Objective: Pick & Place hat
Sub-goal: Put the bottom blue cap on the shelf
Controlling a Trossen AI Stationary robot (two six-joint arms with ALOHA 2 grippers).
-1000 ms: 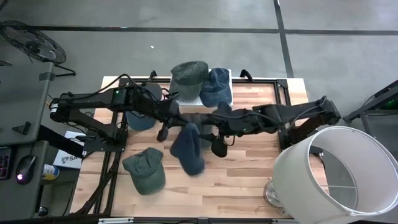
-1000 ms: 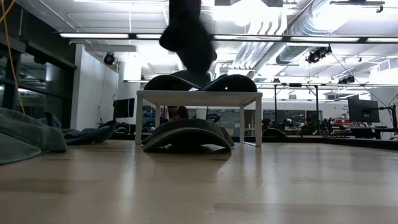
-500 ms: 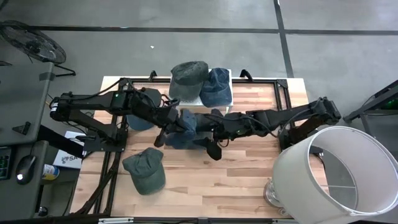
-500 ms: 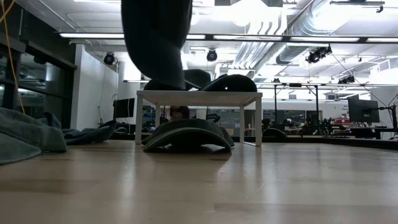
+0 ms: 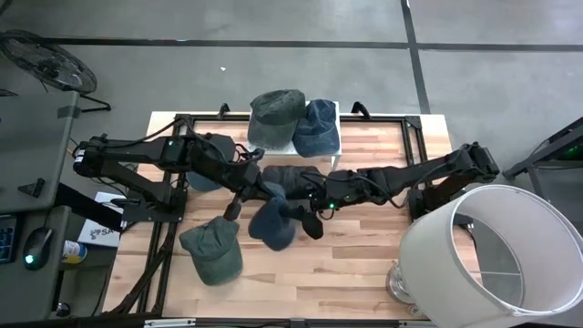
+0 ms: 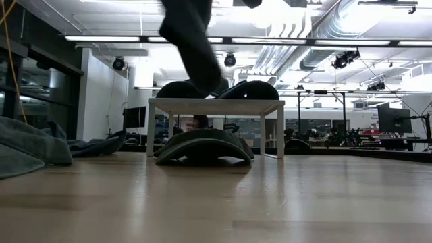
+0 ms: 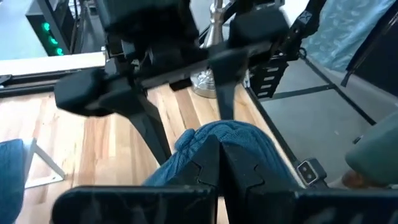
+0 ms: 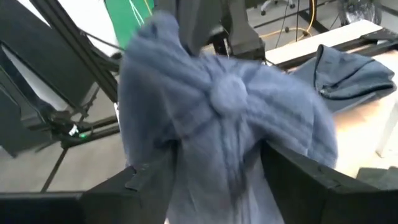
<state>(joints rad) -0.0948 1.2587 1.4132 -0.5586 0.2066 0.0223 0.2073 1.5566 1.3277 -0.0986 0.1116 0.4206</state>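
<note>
A blue hat (image 5: 272, 223) hangs in the air between my two grippers over the middle of the table; in the low view it is a dark shape (image 6: 192, 37) well above the tabletop. My left gripper (image 5: 252, 193) is shut on it from the left, my right gripper (image 5: 301, 211) from the right. The right wrist view shows the hat's crown with its top button (image 8: 226, 93). A green hat (image 5: 211, 249) lies on the table near the front left. Two more hats (image 5: 278, 114) rest on a white stand (image 6: 214, 105) at the far edge. My left gripper pinches a fold of the blue hat's cloth (image 7: 214, 138) between its two shut fingers, coming level from the table's left. The hat is clear of the table. My right gripper holds the hat's crown (image 8: 217, 134) between its two fingers (image 8: 292, 171), which stand on either side of the bunched cloth. It comes from the table's right, and the hat hangs lifted clear.
A dark hat (image 6: 204, 145) lies just in front of the white stand, and another blue hat (image 5: 208, 162) lies under my left arm. A large white lampshade (image 5: 487, 255) stands at the table's near right corner. Bare wood shows along the near edge.
The blue hat stayed in the air. It swung toward the far edge and bunched up between the grippers, then came back toward the near edge and now hangs tilted. My right gripper moved a little toward the table's left.
</note>
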